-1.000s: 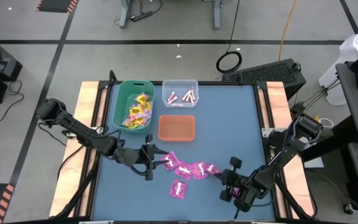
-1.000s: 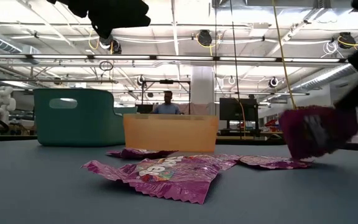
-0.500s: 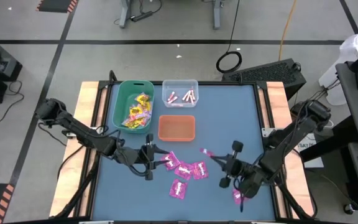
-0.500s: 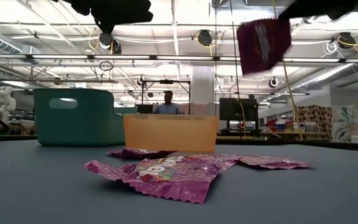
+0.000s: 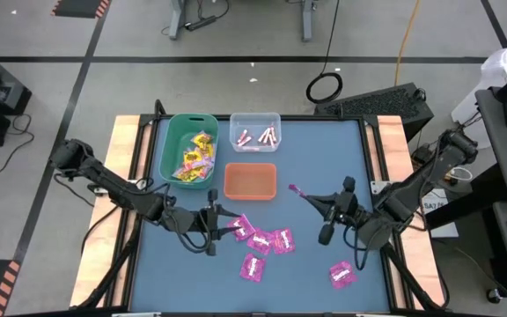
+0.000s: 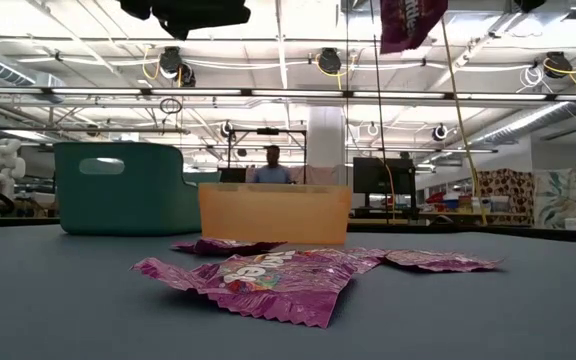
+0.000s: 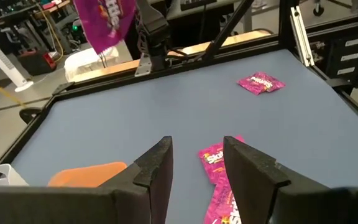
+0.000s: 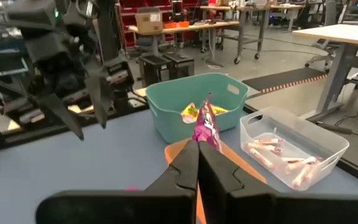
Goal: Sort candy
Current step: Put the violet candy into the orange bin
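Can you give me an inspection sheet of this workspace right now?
Surface: blue table, wooden side rails.
Job's things: yellow packets in green bin; sticks in clear bin; orange bin looks empty; pink packets loose on table.
Clutter: nothing seen.
Grippers: right gripper shut on one pink packet, lifted; left gripper open above the pile.
Cables: coil on floor.
Surroundings: person far behind.

A flat blue-grey surface (image 5: pixel 324 158) with wooden side rails carries a green plastic bin (image 5: pixel 189 149), a clear plastic tub (image 5: pixel 254 131) and an orange plastic tray (image 5: pixel 250 180) near its far edge. Magenta-pink square packets (image 5: pixel 262 239) cluster nearer, one (image 5: pixel 341 275) well apart.
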